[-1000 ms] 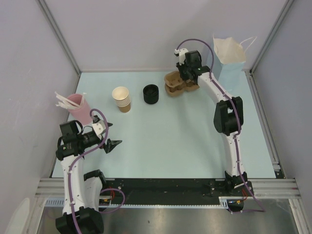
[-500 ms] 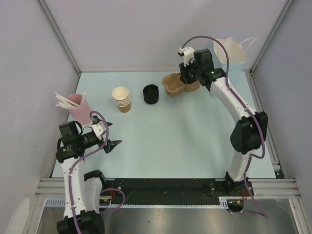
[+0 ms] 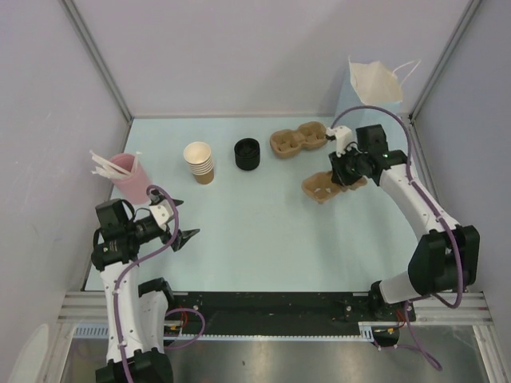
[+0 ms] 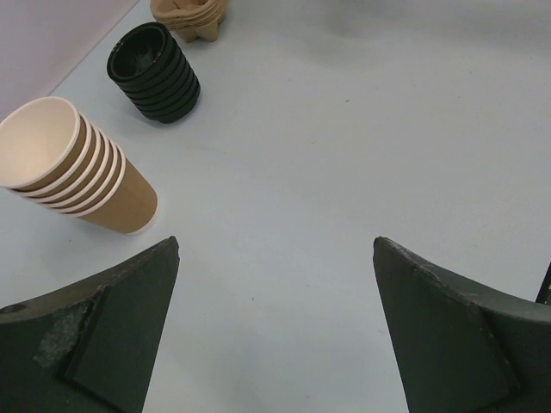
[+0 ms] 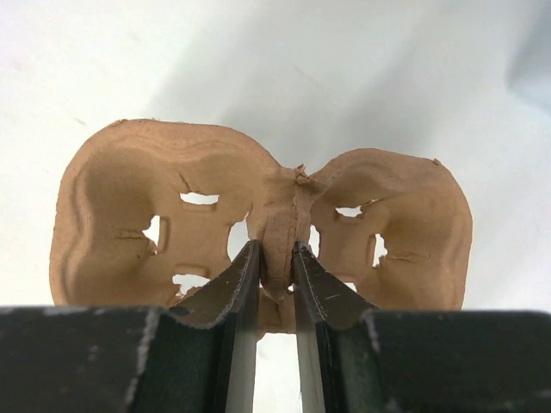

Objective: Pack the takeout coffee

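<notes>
Brown moulded pulp fills the right wrist view: a two-cup carrier (image 5: 129, 224) seen from above, its raised middle ridge pinched between the fingers of the right gripper (image 5: 277, 258), which is clenched on it. The top view shows what that close view cannot: the held carrier (image 3: 323, 187) is at the right-centre of the pale blue table (image 3: 263, 231), well apart from a second carrier (image 3: 297, 140) lying near the back edge. The held one is clear of the table.

The right arm rises from its base along the right side, bends at the elbow and turns its wrist leftward, bringing the right gripper (image 3: 342, 177) to the carrier's middle. The left arm is folded at the near-left corner; the left gripper (image 3: 182, 222) points across the table with its jaws spread wide, holding nothing. Its wrist view shows the two dark fingers of the left gripper (image 4: 275, 249) framing bare table.

Beyond them stand the stack of tan cups (image 4: 69, 168) and the stack of black lids (image 4: 155, 73), with the second carrier (image 4: 189, 13) at the top edge. In the top view, the stack of tan cups (image 3: 200, 162) and the stack of black lids (image 3: 247, 153) stand side by side at the back — a pink cup of stirrers (image 3: 128, 175) to the left, a paper bag (image 3: 375, 84) in the far-right corner. The takeout coffee cannot be told apart as a lone cup in any view.
</notes>
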